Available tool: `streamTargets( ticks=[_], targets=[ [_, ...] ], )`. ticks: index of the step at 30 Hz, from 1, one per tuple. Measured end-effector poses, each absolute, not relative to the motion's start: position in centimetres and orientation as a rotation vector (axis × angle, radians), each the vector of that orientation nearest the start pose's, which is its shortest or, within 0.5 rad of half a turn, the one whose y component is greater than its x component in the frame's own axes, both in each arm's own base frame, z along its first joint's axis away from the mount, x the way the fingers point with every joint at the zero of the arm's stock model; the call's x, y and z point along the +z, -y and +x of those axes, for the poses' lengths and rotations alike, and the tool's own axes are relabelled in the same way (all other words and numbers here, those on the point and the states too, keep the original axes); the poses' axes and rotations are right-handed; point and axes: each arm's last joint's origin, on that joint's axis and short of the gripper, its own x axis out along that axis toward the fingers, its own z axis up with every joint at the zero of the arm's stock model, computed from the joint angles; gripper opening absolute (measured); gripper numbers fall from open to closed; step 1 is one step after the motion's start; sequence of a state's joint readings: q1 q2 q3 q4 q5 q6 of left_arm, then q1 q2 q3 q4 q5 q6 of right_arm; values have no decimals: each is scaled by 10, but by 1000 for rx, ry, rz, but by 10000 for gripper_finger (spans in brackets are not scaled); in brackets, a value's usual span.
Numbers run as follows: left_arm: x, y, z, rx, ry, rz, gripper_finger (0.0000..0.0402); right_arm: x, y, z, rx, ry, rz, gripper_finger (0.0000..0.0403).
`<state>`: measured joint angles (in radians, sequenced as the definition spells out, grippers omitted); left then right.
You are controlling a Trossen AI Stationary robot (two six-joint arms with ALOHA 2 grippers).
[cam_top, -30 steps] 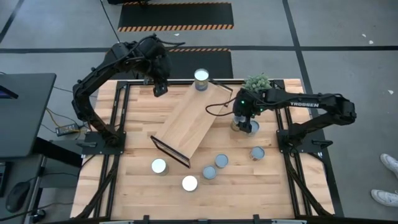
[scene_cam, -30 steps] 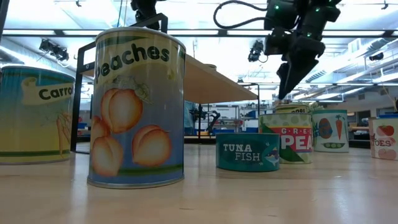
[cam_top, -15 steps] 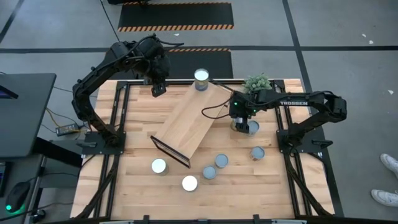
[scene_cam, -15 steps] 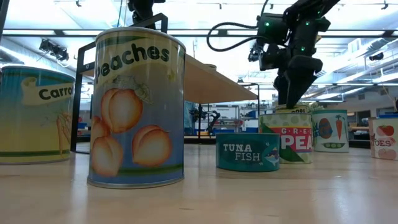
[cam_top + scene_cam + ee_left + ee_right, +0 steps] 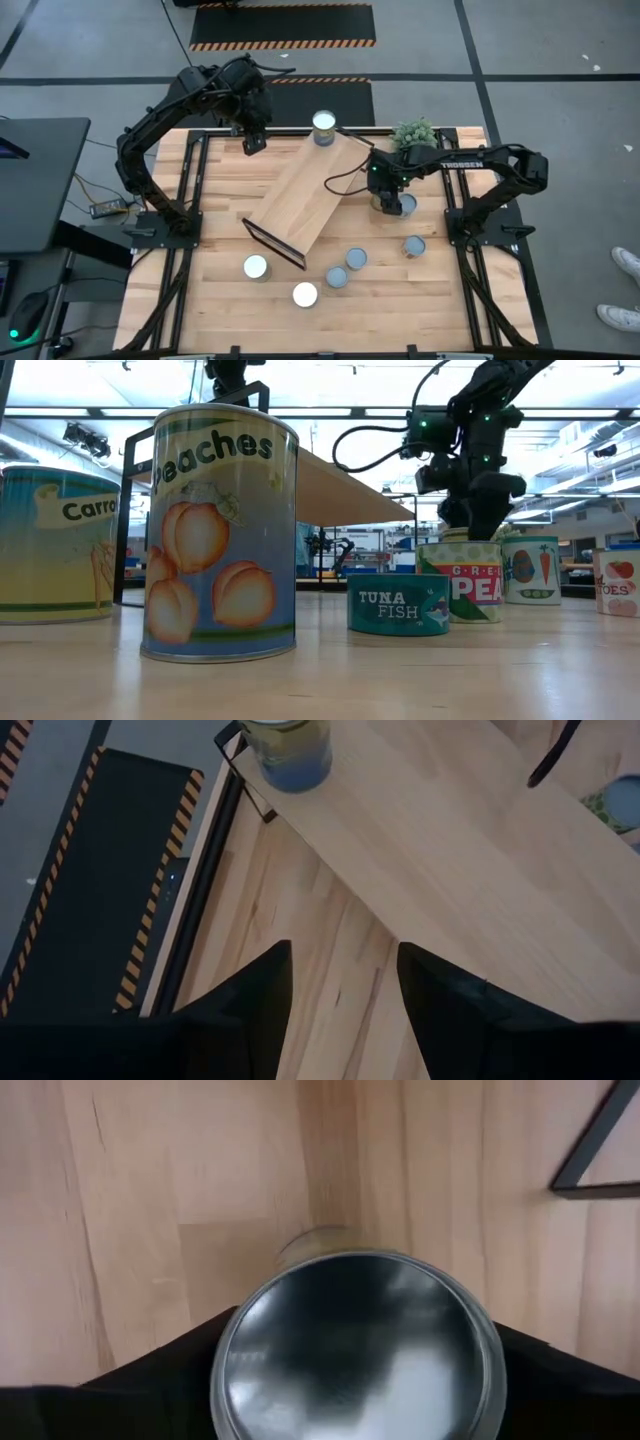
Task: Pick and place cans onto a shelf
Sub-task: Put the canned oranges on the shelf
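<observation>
Between right claw (image 5: 355,1410) fingers, upright can (image 5: 356,1342)

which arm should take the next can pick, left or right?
Right. The right gripper is already down over the yellowish can by the plant, one finger on each side. The left gripper hovers open at the far edge beside the shelf, holding nothing.

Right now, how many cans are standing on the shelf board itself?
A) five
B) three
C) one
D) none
C: in the high view a single can stands at the far end of the shelf; the other cans, including the one under the right gripper, sit on the tabletop.
</observation>
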<state>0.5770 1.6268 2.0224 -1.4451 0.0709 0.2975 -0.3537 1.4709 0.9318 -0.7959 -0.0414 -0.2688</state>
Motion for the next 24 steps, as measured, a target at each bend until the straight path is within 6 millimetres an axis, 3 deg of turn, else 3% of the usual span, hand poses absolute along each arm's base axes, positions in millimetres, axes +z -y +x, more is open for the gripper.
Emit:
streamTargets(
  ticks=[6, 19, 24],
  targets=[
    [433, -154, 241, 310, -1060, -66, 188, 206, 90, 243, -62, -1361, 9, 307],
    [433, -155, 241, 288, -1069, -16, 188, 320, 86, 248, -14, -1267, -68, 317],
    [433, -155, 241, 289, -1062, -13, 188, 348, 85, 256, -31, -1184, -88, 316]
  ],
)
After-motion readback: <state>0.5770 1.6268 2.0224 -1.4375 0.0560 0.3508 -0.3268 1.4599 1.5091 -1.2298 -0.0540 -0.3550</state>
